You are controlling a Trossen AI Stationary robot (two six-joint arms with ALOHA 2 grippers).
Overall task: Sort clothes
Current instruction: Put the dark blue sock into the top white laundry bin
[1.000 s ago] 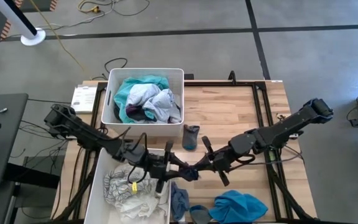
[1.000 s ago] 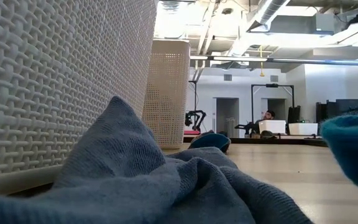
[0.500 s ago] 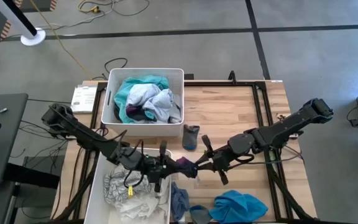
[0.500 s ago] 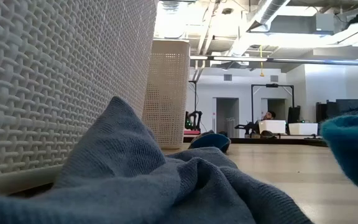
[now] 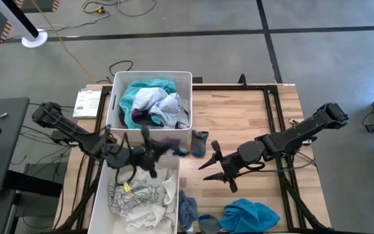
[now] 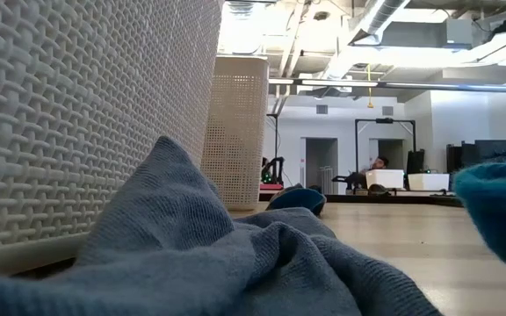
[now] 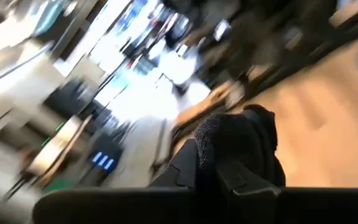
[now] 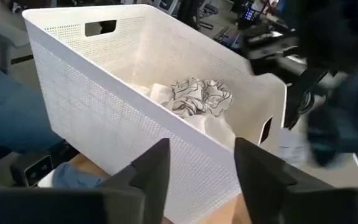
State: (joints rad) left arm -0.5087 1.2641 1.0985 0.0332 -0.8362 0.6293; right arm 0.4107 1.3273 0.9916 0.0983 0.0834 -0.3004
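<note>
Clothes — high view: left end effector (image 5: 153,151) clamped on a dark garment (image 5: 171,144), between the far bin (image 5: 152,77) and the near bin (image 5: 97,195); right end effector (image 5: 210,169) spread, empty, beyond the near bin's corner. Left wrist view: dark garment (image 7: 241,140) pinched tight. Right wrist view: fingers (image 8: 156,168) parted, facing the near bin (image 8: 92,81). Advice: carry well over the chosen bin's rim before letting go.

Teal and white clothes (image 5: 153,104) fill the far bin; pale patterned ones (image 5: 141,198) the near; blue garments (image 5: 245,214) at the bench's near edge
</note>
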